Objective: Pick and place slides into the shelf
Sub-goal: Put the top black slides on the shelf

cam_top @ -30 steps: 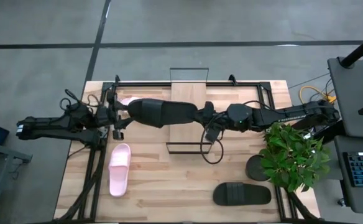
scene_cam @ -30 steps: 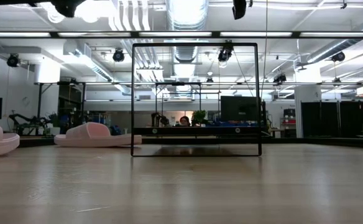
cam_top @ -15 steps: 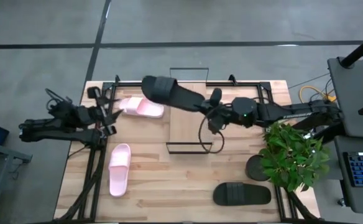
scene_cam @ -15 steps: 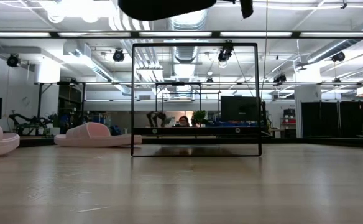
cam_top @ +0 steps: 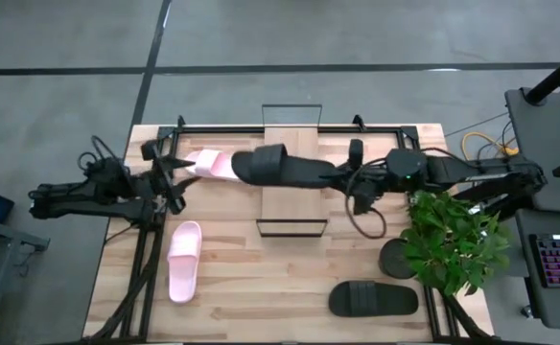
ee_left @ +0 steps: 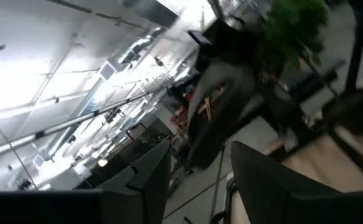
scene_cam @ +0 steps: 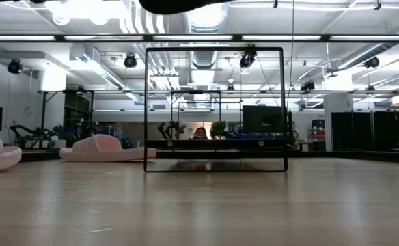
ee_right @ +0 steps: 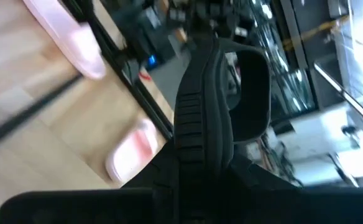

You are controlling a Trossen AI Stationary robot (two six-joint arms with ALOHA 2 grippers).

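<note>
A black slide (cam_top: 280,168) hangs in the air above the shelf (cam_top: 291,206), a light-wood panel in a thin black wire frame (scene_cam: 213,109). My right gripper (cam_top: 349,180) is shut on the slide's right-hand end. Only the slide's underside (scene_cam: 179,5) shows in the low view, at the top edge. My left gripper (cam_top: 176,174) stands open and empty left of the slide's toe, and in its wrist view the slide (ee_left: 222,106) lies beyond its fingers. Three more slides rest sole-down on the table: two pink (cam_top: 208,163) (cam_top: 184,259) and one black (cam_top: 374,299). My right gripper pinches the black slide's heel end (ee_right: 197,165) between its two fingers. It comes in nearly level from the table's right, with the fingers lying along the slide. The slide is lifted clear and sticks out toward the table's left, turned partly on edge, with its strap (ee_right: 253,87) to one side.
A potted plant (cam_top: 453,240) stands at the table's right edge beside a dark round disc (cam_top: 395,257). A loose cable (cam_top: 361,216) hangs below the right arm. Black frame rails run along the table's far edge (cam_top: 290,126) and left side (cam_top: 146,259).
My right gripper has drawn back toward the table's right edge and rolled about its own line, carrying the black slide. The slide swung toward the far edge, then came back over the shelf, its toe now farther from my left gripper. My left gripper has rolled in place.
</note>
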